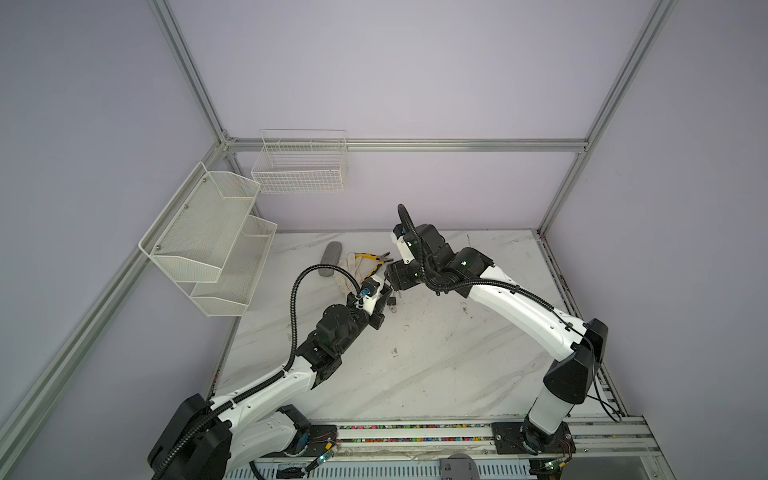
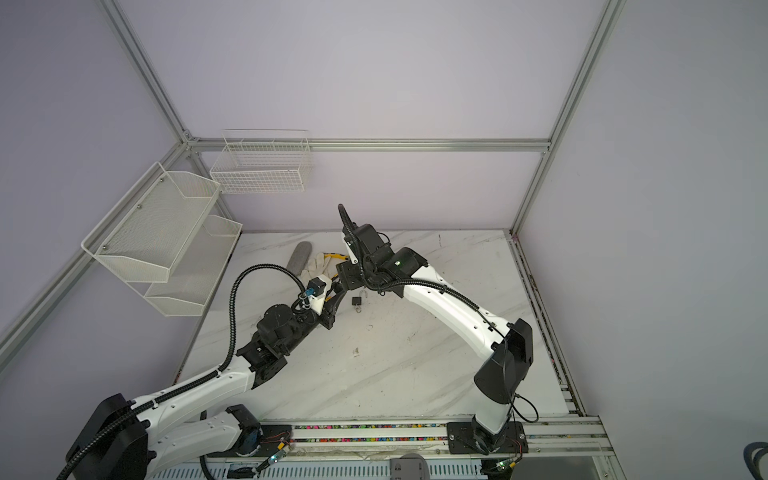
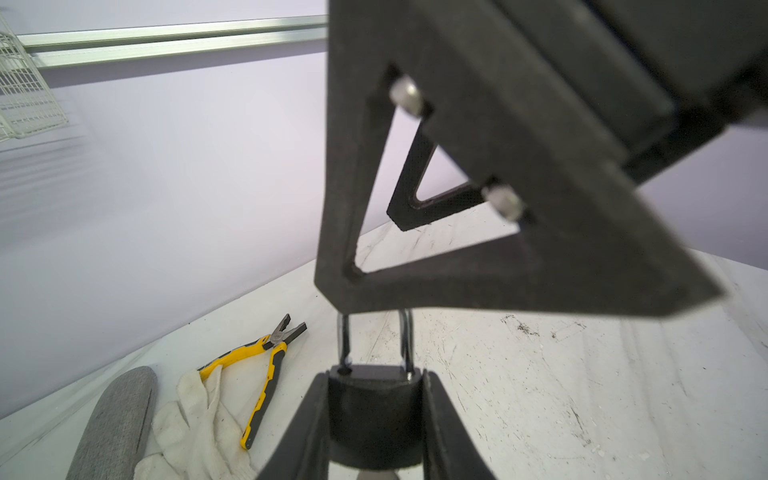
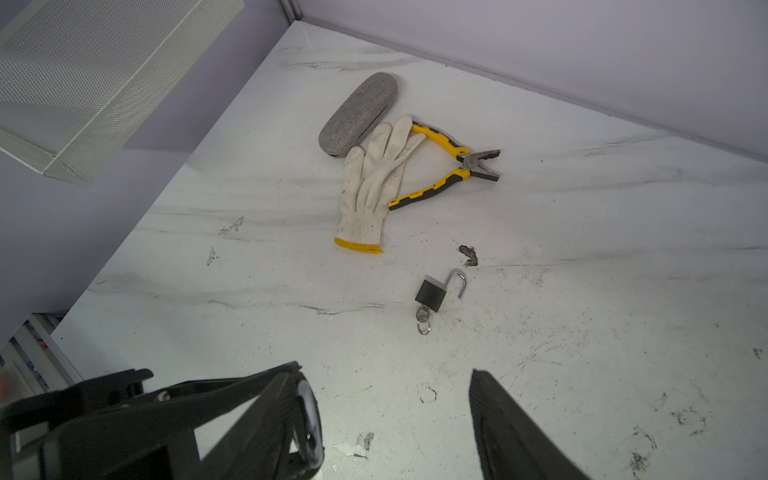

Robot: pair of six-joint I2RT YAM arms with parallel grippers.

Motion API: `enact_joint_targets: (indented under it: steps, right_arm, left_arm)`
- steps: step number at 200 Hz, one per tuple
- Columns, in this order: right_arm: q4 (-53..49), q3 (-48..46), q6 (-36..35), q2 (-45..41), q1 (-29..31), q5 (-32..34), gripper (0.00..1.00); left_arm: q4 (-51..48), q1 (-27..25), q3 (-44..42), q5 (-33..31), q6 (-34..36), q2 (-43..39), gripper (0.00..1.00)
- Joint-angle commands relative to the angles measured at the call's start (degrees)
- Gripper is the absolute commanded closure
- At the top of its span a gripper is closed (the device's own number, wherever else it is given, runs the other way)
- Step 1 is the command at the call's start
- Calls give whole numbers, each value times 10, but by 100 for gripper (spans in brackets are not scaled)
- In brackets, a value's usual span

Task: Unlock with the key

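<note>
In the left wrist view a black padlock is clamped by its body in my left gripper. Its shackle points away from the camera, and its top is hidden behind a finger of the right gripper. A black padlock also lies flat on the table in both top views, shackle swung open, with a key and ring in its keyhole. My right gripper hangs open above the table, close against the left gripper, with nothing between its fingers.
Yellow-handled pliers, a white work glove and a grey glasses case lie behind the padlock on the marble table. A mesh shelf and a wire basket hang on the left and back walls.
</note>
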Motion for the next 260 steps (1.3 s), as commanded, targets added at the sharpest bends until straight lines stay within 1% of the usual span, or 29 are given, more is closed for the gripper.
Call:
enact_joint_targets:
  steps: [1,34,56,92,122,155,178,208,219,230,247,260]
  right_arm:
    - [-27,20,-5,13,2,34,31]
    - [-65,51,-11,38,3,46,31]
    - [-72,52,-19,41,2,49,31]
    - [-104,73,-25,50,-6,56,31]
    - [-114,74,-28,40,-13,46,30]
    - [-123,71,-42,32,-18,7,30]
    - [-115,52,-50,17,-20,-20,30]
    - [-110,42,-44,4,-26,-7,30]
    - [-101,31,-42,-7,-34,-4,30]
    - [-80,3,-31,-24,-49,-7,29]
    - [-42,-57,-4,-48,-76,11,27]
    - [-3,-109,17,-68,-91,29,23]
  left_arm:
    - [45,-4,-9,-6,12,-7,100]
    - [46,-5,-14,-13,23,-12,100]
    - [46,-5,-16,-19,26,-18,100]
    - [74,-5,-29,-32,39,-25,100]
    - [85,-5,-30,-37,48,-23,100]
    - [103,-5,-38,-38,52,-23,100]
    - [106,-5,-35,-39,52,-18,100]
    - [106,-5,-31,-40,40,-5,100]
    - [92,-5,-29,-45,26,-4,100]
    - [56,-6,-24,-51,-1,-9,100]
    - [-51,-12,1,-76,-79,-17,100]
    - [-164,-21,28,-90,-149,-18,100]
